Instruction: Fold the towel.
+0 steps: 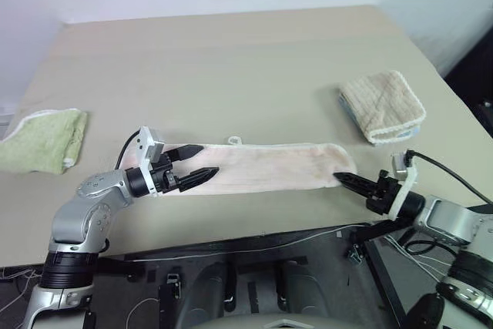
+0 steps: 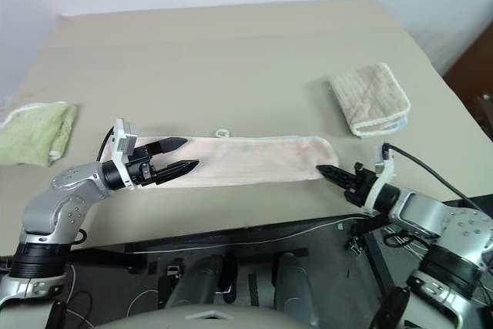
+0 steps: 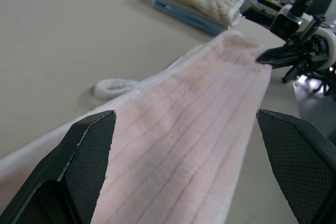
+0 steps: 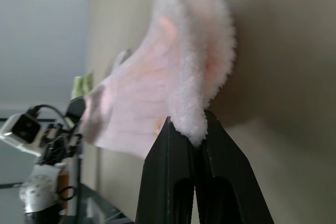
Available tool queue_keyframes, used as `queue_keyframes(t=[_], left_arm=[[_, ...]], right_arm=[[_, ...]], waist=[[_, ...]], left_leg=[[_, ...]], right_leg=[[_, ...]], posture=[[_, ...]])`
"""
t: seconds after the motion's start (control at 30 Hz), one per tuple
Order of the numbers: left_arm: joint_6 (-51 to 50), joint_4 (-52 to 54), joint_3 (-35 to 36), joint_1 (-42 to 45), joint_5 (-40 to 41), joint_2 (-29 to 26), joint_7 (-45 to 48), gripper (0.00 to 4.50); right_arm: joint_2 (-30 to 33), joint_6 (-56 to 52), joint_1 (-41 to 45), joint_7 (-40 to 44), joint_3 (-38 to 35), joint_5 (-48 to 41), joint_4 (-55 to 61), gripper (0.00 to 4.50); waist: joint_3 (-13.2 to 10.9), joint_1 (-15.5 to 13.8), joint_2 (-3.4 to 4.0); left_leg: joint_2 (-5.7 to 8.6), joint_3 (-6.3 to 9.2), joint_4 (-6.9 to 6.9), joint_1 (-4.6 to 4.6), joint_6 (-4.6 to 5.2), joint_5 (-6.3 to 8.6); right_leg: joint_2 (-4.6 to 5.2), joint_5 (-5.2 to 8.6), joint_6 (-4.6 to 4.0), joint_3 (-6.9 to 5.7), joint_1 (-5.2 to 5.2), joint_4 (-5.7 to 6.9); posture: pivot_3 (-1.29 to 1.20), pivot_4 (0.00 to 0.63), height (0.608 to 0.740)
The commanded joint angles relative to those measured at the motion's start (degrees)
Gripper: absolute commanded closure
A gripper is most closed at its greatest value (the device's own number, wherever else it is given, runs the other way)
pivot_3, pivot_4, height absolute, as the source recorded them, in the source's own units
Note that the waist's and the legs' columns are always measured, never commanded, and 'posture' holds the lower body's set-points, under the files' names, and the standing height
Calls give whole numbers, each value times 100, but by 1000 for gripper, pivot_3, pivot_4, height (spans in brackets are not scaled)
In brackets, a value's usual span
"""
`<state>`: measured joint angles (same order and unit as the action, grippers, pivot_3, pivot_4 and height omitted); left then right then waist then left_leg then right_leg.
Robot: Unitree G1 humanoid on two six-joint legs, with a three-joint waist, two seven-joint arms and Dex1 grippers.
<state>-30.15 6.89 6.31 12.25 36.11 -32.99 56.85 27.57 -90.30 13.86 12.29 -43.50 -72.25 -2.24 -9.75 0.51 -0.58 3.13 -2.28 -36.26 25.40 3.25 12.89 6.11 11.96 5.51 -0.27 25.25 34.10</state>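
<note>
2 grippers at the towel (image 1: 266,168) — right gripper (image 4: 195,129) pinches its end, left gripper (image 1: 192,165) spread wide over the other. Next, I'd say: right folds its end over toward the left.

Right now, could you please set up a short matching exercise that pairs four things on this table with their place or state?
Things:
1. pink towel
2. green towel
3. beige towel
4. right hand

Places or states:
A. folded, at the table's far right
B. shut on the pink towel's end
C. stretched flat between the two hands
D. folded at the table's left edge

Pairs: 1-C, 2-D, 3-A, 4-B
</note>
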Motion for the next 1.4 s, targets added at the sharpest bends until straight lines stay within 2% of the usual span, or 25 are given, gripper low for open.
queue_keyframes(t=[0.03,0.3,0.7,0.87,1.1,1.2,1.4], left_arm=[[-86,270,95,194,207,34,-65,0],[-81,239,4,265,159,57,-70,0],[-97,354,-42,213,125,61,-201,0],[-65,423,-76,138,87,56,-273,0],[-90,488,-34,94,116,40,-340,0],[-66,478,-36,36,42,-27,-353,0],[-101,529,7,-3,87,-53,-410,0]], right_arm=[[488,207,-91,292,-172,-41,-47,4453],[1299,367,-11,1073,470,-192,822,4453],[1925,977,580,1576,2226,290,2134,4453],[1742,1384,872,1777,3183,755,2351,4453],[1037,1704,1552,1790,4210,1295,2314,4453],[1050,2191,1747,2118,5152,2090,2309,4453],[921,2721,1996,2524,5853,2911,1952,4453]], waist=[[0,-1,0],[0,27,3],[0,4,0],[-1,24,0],[-1,20,1],[0,14,0],[0,17,0]], left_leg=[[0,0,0,0,0,0],[-2,0,-1,-4,3,-2],[-2,0,-8,-1,2,-1],[-2,0,-8,3,2,-1],[-2,1,-7,1,0,-1],[-1,0,-7,4,0,-1],[0,0,-9,6,0,-1]], right_leg=[[1,0,0,0,0,0],[-2,0,1,-1,-2,3],[0,0,0,-1,-3,1],[1,0,0,-1,-1,-2],[0,0,0,-2,4,6],[0,0,-1,-2,5,1],[0,-1,-1,-2,6,5]], posture=[[0,150,740],[0,150,740],[0,150,740],[0,150,740],[0,150,740],[0,150,740],[0,150,740]])
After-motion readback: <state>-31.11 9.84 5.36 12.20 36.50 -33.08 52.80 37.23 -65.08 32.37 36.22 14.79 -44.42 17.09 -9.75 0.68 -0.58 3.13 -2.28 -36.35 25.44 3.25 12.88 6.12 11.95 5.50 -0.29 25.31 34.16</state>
